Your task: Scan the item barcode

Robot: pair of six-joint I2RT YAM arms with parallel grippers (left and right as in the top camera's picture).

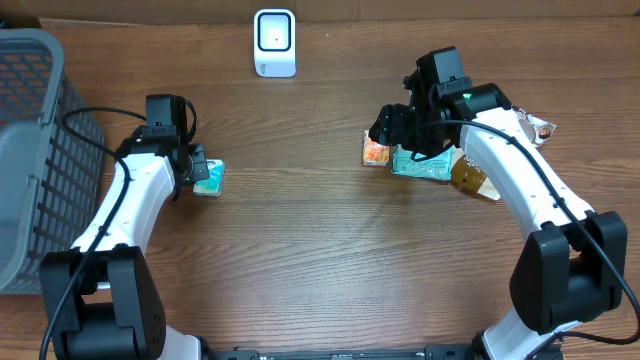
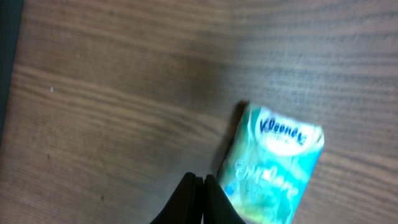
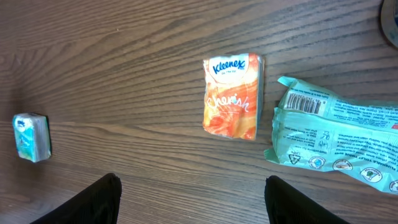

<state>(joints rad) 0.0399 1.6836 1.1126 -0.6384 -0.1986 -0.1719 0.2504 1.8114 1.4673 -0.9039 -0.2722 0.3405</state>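
My left gripper [image 2: 196, 199] is pinched shut and empty; the teal plastic Kleenex tissue pack [image 2: 273, 162] lies just beside it at four o'clock. My right gripper [image 3: 196, 193] gapes wide, empty, over the orange Kleenex tissue pack [image 3: 232, 96]. Bare brown wooden table [image 1: 300, 250] lies between them; a grey mesh basket [image 1: 30, 150] stands at nine o'clock.

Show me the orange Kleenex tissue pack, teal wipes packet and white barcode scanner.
Orange Kleenex tissue pack [image 3: 232, 98]: right wrist view, front centre.
Teal wipes packet [image 3: 336, 137]: right wrist view, printed middle.
White barcode scanner [image 1: 274, 42]: overhead view, top face.
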